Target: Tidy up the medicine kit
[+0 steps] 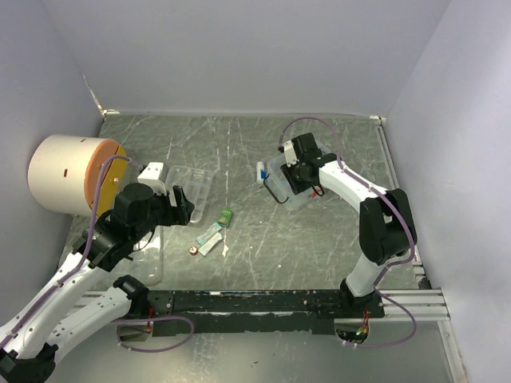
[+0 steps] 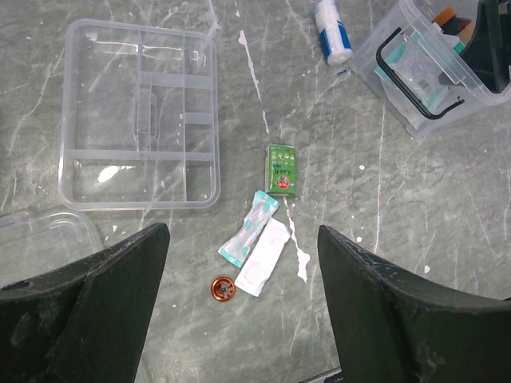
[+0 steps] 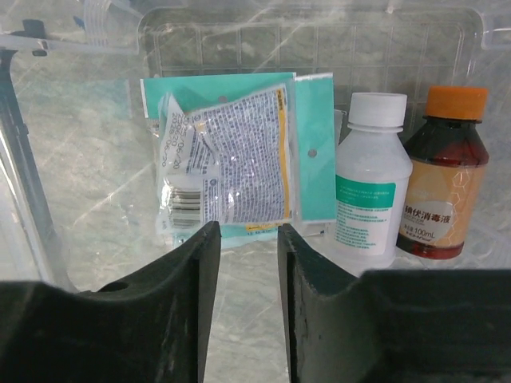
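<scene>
We find the case (image 1: 299, 199) on the right half of the table (image 1: 263, 239), lid off, black handle (image 2: 403, 80) folded along one side. Inside it, seen from the right wrist:

- a teal packet (image 3: 227, 155) lying flat
- a white-capped bottle (image 3: 369, 183) on its side beside the packet
- a brown bottle (image 3: 443, 179) with an orange cap, touching the white-capped one

The right claw (image 3: 247, 231) hangs over the case. Its fingers stand a narrow gap apart with nothing pinched between them.

The divided tray (image 2: 140, 80) lies well apart from the case, on the left. Between the two we note a green packet (image 2: 282, 169), two sachets (image 2: 249, 227) side by side and a small round tin (image 2: 223, 289). A white-and-blue bottle (image 2: 331, 30) lies just beside the case.

The left claw (image 2: 243, 231) hovers above the sachets, spread wide and holding nothing. A big white-and-orange cylinder (image 1: 72, 171) sits at the far left.
</scene>
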Tool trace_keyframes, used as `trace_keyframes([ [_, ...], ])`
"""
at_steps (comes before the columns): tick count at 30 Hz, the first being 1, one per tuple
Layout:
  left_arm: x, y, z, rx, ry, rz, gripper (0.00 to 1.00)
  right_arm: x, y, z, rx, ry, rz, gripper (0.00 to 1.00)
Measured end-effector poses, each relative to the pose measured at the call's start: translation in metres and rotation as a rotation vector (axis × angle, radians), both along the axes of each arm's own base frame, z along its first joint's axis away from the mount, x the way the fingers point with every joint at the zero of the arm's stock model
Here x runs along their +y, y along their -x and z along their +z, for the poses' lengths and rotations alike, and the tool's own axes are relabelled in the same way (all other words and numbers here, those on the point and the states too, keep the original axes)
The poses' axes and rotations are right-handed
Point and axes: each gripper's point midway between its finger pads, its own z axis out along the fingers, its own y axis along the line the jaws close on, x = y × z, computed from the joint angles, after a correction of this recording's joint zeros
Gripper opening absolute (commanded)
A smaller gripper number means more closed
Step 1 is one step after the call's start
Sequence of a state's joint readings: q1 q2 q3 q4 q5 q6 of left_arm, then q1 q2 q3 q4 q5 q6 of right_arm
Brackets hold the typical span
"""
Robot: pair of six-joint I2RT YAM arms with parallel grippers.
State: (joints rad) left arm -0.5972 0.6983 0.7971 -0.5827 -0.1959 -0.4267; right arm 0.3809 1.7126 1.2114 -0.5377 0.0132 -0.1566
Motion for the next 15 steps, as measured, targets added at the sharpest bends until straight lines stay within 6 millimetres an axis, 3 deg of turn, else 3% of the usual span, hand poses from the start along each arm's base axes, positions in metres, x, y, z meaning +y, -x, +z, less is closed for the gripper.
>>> trace_keyframes([
  [6, 0.0, 0.0, 0.0, -0.001, 0.0, 0.0, 0.86, 0.001, 0.002, 0.018, -0.03, -0.033, -0.036, 0.39],
  [15, 0.001, 0.001, 0.002, -0.005, 0.003, 0.002, 0.86, 0.003, -0.009, 0.105, -0.252, -0.174, -0.146, 0.43],
])
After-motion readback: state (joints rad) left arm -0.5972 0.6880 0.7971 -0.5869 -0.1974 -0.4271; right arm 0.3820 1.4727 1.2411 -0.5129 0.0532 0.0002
